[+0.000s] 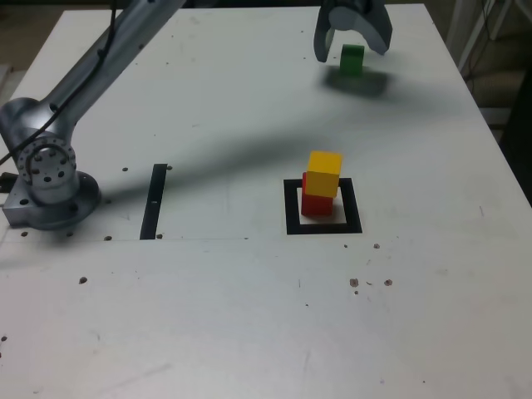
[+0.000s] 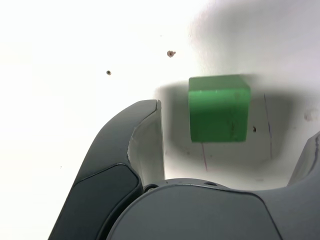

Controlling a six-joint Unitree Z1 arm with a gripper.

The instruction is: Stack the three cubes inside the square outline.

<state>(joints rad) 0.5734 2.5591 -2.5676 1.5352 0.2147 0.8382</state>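
The end effector is hanging over the far right part of the white bench in the exterior view, its jaws standing wide apart and gripping nothing. The green cube is sitting on the bench between the two jaws, touching neither; the wrist view shows it lying in the gap with clear space on both sides. Nearer the camera, the yellow cube is resting on the red cube inside the square outline.
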